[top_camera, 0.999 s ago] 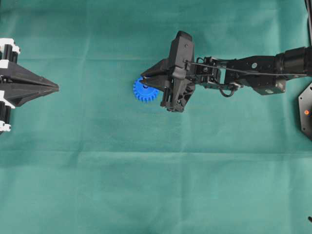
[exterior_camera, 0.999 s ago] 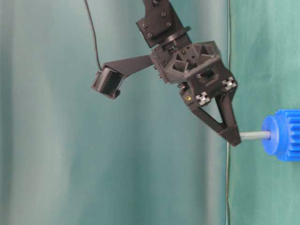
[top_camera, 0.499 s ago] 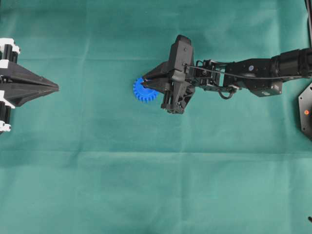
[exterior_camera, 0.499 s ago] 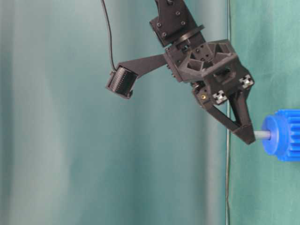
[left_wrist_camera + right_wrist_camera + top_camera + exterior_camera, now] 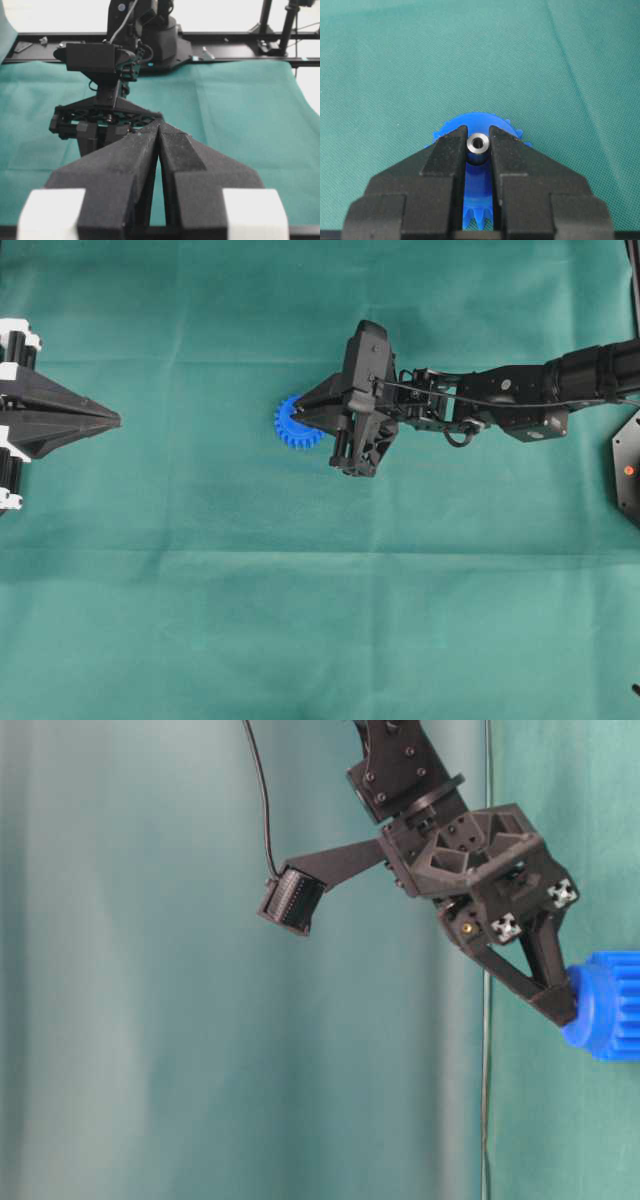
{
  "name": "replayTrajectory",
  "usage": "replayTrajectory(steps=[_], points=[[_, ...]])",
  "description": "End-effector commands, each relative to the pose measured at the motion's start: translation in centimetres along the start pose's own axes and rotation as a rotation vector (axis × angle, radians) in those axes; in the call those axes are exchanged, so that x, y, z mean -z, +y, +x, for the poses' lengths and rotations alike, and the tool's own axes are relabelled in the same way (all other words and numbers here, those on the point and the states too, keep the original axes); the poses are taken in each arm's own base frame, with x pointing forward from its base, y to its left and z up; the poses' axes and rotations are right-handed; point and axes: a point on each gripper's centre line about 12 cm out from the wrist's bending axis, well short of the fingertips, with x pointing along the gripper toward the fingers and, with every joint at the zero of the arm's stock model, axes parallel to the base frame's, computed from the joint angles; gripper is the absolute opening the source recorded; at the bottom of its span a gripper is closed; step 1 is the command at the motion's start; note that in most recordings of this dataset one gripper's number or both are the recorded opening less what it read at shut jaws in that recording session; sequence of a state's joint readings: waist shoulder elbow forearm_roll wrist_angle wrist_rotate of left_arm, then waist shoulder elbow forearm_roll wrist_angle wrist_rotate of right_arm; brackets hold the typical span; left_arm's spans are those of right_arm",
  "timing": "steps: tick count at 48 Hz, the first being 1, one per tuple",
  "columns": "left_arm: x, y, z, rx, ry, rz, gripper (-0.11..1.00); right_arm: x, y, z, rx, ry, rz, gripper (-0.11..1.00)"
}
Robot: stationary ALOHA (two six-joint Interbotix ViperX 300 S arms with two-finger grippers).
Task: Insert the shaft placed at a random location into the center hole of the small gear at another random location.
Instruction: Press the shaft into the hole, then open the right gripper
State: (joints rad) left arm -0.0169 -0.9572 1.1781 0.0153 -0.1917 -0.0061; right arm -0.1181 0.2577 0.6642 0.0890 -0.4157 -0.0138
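Note:
The small gear (image 5: 290, 426) is bright blue and lies flat on the green cloth left of centre. My right gripper (image 5: 300, 413) hangs right over it, shut on the shaft (image 5: 478, 144), whose shiny ringed end shows between the fingertips (image 5: 451, 145). From table level the fingertips (image 5: 562, 1010) rest against the gear's raised hub (image 5: 600, 1012), and no length of the shaft shows there. The center hole is hidden under the shaft. At the far left my left gripper (image 5: 117, 421) is shut with nothing in it, well away from the gear, and its closed tip (image 5: 159, 126) points towards the right arm.
Green cloth covers the whole table (image 5: 320, 640). A black fixture with a red dot (image 5: 627, 468) sits at the right edge. The right arm (image 5: 520, 395) reaches in from the right. A black rig frame (image 5: 225, 47) runs along the table's far side in the left wrist view.
My right gripper has come down onto the gear, and the stretch of shaft that showed between fingertips and hub has gone into the hub. The left gripper has not moved.

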Motion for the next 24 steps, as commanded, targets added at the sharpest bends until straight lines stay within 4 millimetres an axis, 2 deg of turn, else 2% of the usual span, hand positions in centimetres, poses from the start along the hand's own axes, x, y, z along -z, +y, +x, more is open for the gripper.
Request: replayTrajectory(steps=[1,16,19,24], points=[[-0.87,-0.06,0.25,0.003,-0.022,0.002,0.00,-1.09,-0.02,-0.05,0.001,-0.037,0.011,0.13],[-0.87,-0.06,0.25,0.004,-0.022,0.003,0.00,-1.06,-0.02,-0.04,0.001,-0.034,0.011,0.15],[-0.89,-0.06,0.25,0.003,-0.023,0.002,0.00,-1.06,-0.02,-0.04,0.001,-0.034,0.011,0.27],[-0.87,-0.06,0.25,0.003,-0.022,0.002,0.00,-1.24,0.06,-0.07,-0.001,-0.035,0.010,0.58]])
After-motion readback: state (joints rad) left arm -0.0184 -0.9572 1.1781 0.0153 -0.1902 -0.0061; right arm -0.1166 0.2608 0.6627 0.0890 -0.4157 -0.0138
